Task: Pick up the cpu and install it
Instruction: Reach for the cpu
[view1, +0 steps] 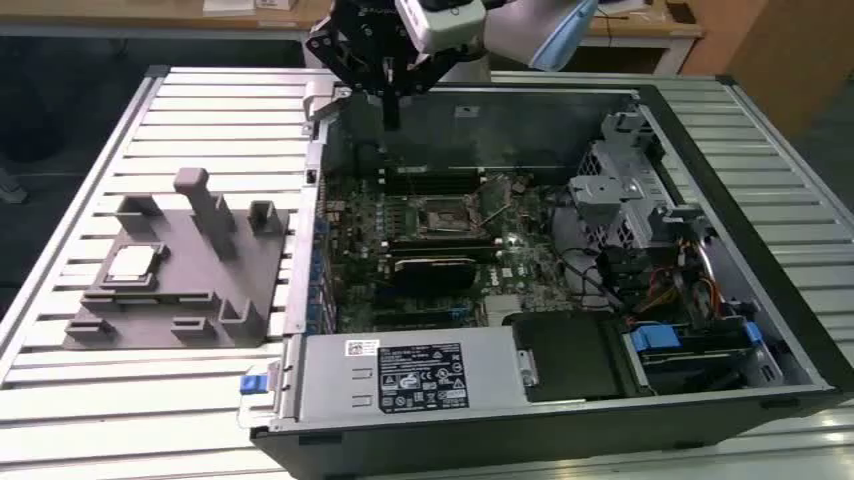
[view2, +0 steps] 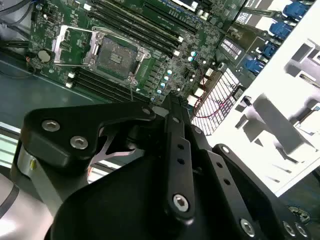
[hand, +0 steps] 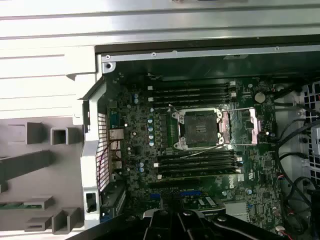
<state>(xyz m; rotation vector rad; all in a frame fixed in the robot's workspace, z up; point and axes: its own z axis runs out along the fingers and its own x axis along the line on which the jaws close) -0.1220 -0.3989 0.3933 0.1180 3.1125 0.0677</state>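
Note:
The cpu (view1: 134, 262), a small pale silvery square, lies flat on the grey fixture (view1: 200, 300) at the exterior view's left, outside the computer case. My gripper (view1: 391, 120) hangs above the motherboard, well away from the cpu. Its fingers are pressed together with nothing between them. Both wrist views look down past the gripper (view2: 172, 97) (hand: 172, 216) at the motherboard. The black socket (view1: 434, 218) (view2: 112, 55) (hand: 200, 127) sits mid-board, empty, with its metal load plate (hand: 250, 125) swung open beside it.
The open case (view1: 534, 400) lies on a slatted metal table (view1: 120, 400). Memory sticks (hand: 195, 92) flank the socket on both sides. A drive cage (view1: 621, 190), cables and a power supply (view1: 414, 375) fill the case's right and near parts. The fixture has upright posts (view1: 200, 205).

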